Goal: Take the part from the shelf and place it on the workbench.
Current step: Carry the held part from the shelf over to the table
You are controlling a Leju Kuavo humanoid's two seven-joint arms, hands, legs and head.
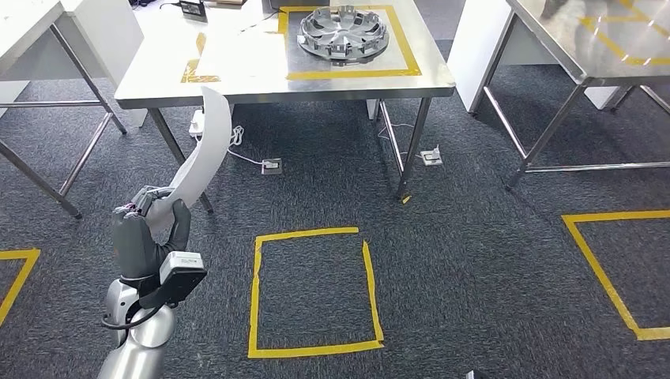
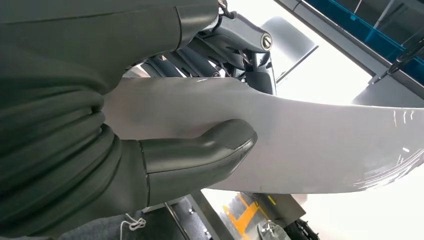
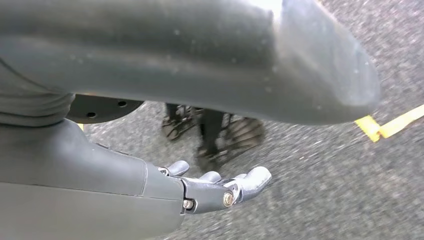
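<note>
My left hand (image 1: 146, 233) grips the lower end of a long, curved white part (image 1: 204, 150) that rises from the hand toward the steel workbench (image 1: 245, 75) ahead. In the left wrist view the thumb (image 2: 200, 150) presses across the pale part (image 2: 310, 145), with the darker fingers behind it. My right hand (image 3: 220, 187) hangs over the carpet with its fingers straight and nothing in it.
A grey wheel cover (image 1: 343, 33) lies inside a yellow tape square on the workbench's right half. More steel tables stand at the left (image 1: 24, 31) and right (image 1: 600, 47). Yellow tape squares (image 1: 314, 290) mark the dark carpet. Floor sockets and cables lie under the workbench.
</note>
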